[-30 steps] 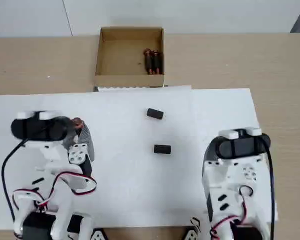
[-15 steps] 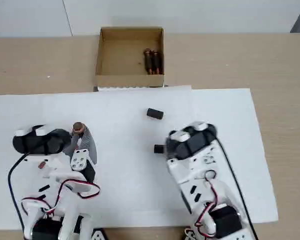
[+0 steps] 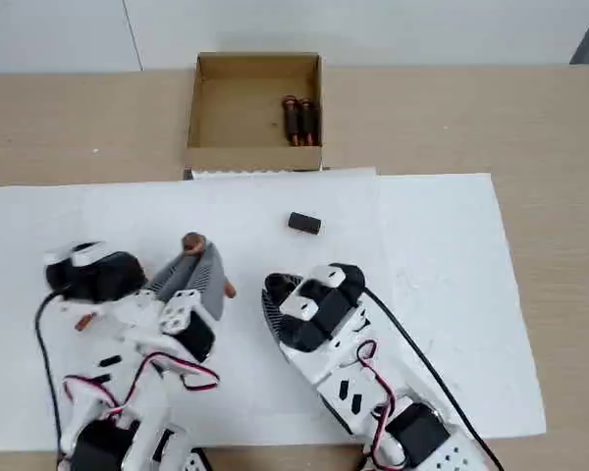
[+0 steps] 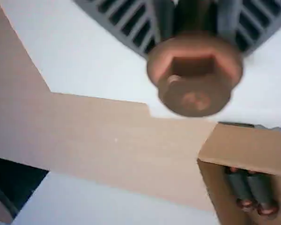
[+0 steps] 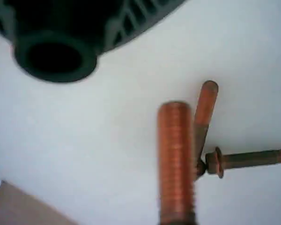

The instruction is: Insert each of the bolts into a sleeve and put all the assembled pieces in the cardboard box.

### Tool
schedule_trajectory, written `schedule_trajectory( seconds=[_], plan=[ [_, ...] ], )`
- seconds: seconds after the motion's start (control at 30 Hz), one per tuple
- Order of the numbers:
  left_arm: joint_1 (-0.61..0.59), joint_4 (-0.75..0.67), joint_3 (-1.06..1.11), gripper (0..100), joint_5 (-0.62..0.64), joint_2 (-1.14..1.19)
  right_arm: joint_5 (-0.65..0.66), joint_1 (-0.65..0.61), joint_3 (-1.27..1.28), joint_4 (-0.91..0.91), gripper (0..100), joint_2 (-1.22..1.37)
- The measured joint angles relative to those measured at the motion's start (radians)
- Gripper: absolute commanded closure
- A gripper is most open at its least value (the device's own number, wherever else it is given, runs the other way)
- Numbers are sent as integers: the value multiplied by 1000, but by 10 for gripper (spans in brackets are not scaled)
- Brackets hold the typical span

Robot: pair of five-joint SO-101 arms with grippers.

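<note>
Swung inward toward each other, left jaws grip a bolt [image 4: 194,75], right jaws clamp a sleeve [image 5: 55,56].

Coppery brown bolt [image 4: 194,75], black sleeve [image 3: 304,223], dark grey ribbed left gripper [image 3: 194,251]. Plain tan cardboard box [image 3: 236,108], white paper sheet [image 3: 432,245], pale wood-toned table [image 3: 530,118].

white arms [image 3: 358,365] with black motors [image 3: 100,276], red-and-black cables [image 3: 165,362], seemingly grey ribbed jaws.
</note>
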Motion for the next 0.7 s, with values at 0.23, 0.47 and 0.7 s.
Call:
schedule_trajectory(
  seconds=[0.23,0.47,0.7],
  plan=[
    [8,-117,60,995,0,0,0,-23,5,-3,995,0],
    [84,-140,60,995,3,0,0,-23,52,-3,995,0],
    [130,-143,60,995,3,0,0,-23,55,-3,995,0]
  ],
)
